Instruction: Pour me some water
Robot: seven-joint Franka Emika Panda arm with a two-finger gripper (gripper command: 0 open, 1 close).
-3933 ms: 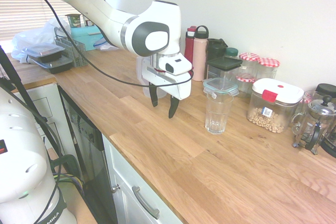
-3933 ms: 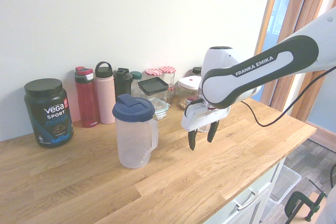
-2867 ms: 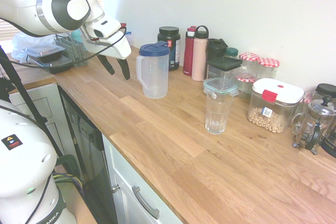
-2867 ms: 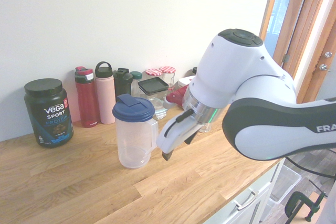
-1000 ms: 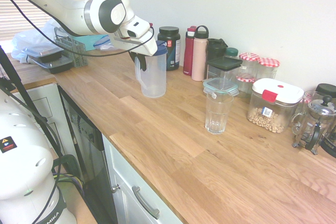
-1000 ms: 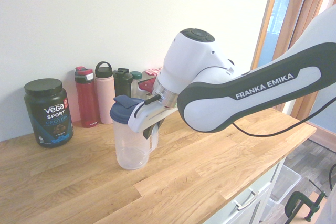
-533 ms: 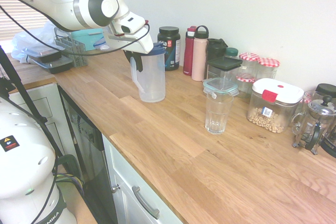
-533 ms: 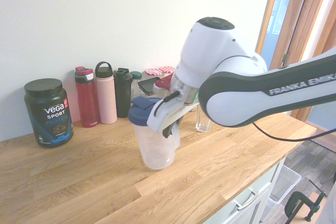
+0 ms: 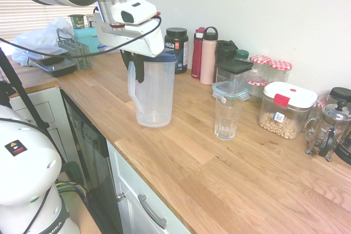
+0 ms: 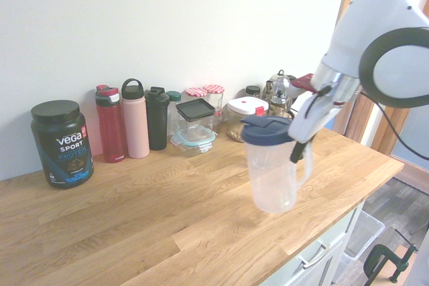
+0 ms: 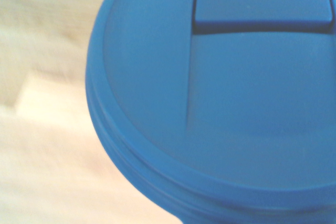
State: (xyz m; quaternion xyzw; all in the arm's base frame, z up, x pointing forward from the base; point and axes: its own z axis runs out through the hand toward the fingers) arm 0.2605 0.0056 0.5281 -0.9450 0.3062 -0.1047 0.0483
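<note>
A clear plastic pitcher (image 9: 153,91) with a dark blue lid (image 11: 220,93) hangs upright just above the wooden counter (image 9: 181,152). My gripper (image 9: 135,68) is shut on the pitcher's handle, on the side away from the glass. In the second exterior view the pitcher (image 10: 271,172) hangs from the gripper (image 10: 298,149) back from the counter's front edge. An empty clear drinking glass (image 9: 227,116) stands on the counter to the right of the pitcher, a hand's width apart. I cannot tell whether there is water in the pitcher. The lid fills the wrist view.
Along the wall stand a protein tub (image 9: 176,49), water bottles (image 9: 207,56), lidded jars and food containers (image 9: 286,109) and a French press (image 9: 329,130). A dish rack with boxes (image 9: 60,56) sits at the far left. The counter's front edge runs some way in front of the pitcher.
The gripper has closed on the pitcher's handle, lifted it from near the bottles and carried it forward and toward the glass.
</note>
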